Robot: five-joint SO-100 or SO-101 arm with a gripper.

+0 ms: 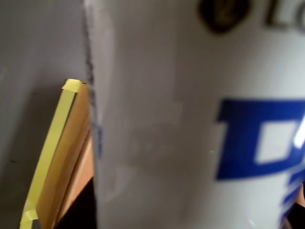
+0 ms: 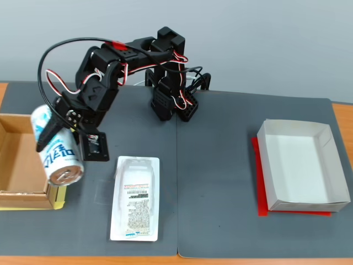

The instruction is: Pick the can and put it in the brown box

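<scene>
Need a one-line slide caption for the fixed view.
Arm holds the can tilted in its jaws at the brown box edge, blister pack alongside.

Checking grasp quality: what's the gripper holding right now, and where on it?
The gripper holds the can, clamped across the upper part of its side wall, silver end tilted down, beside the brown box wall.

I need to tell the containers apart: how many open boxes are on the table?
2. The brown box sits at the left edge of the fixed view; the white paper box sits at the right.
</scene>
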